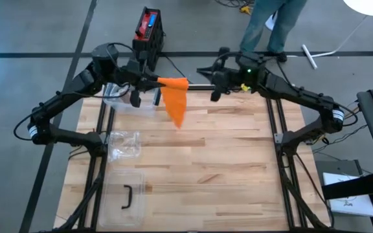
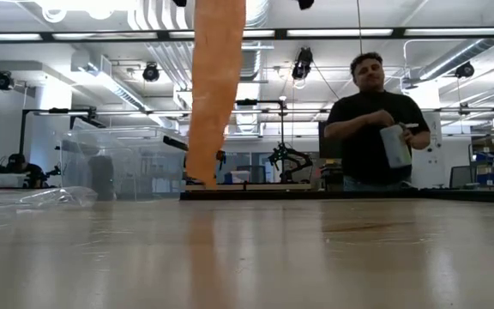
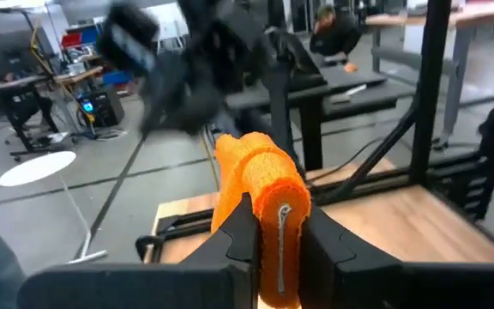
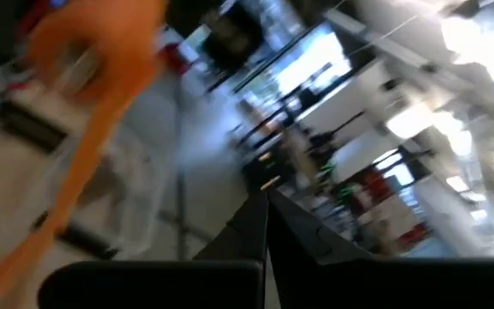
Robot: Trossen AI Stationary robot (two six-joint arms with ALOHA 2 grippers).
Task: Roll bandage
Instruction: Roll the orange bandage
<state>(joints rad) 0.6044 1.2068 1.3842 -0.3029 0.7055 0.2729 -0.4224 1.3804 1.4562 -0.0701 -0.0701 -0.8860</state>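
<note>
While the left pincer (image 1: 162, 82) grips the rolled end of the orange bandage (image 1: 173, 100) at upper centre of the high view, the loose strip hangs down toward the table (image 1: 219, 162); the right pincer (image 1: 206, 72) is fully closed, empty, just right of the bandage; a person (image 2: 371, 129) stands beyond the table.

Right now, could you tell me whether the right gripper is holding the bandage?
No, the right gripper is shut and empty, apart from the bandage, which the left gripper holds.
</note>
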